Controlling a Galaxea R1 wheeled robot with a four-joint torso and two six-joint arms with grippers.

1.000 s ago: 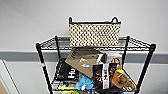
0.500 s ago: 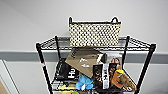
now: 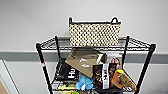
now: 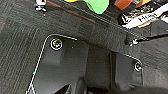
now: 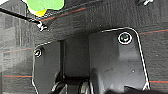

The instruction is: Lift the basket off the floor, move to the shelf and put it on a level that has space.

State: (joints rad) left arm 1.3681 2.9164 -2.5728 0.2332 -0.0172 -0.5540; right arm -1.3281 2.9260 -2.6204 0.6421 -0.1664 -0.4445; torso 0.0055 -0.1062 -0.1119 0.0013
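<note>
Basket (image 3: 94,34): upright on top level (image 3: 60,45) of shelf (image 3: 42,62), toward 12 o'clock, touching grid. My grippers: finger state unreadable. Risk, my judgement: bumped caster (image 4: 40,5) rolls shelf, basket slides.

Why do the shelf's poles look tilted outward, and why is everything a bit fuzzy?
In the head view the wide-angle lens splays the shelf posts outward toward the top; the basket weave looks soft and blurry, and the light is even with little shadow. In the left wrist view the floor is dim and grainy. In the right wrist view the carpet's reddish lines look smeared.
</note>
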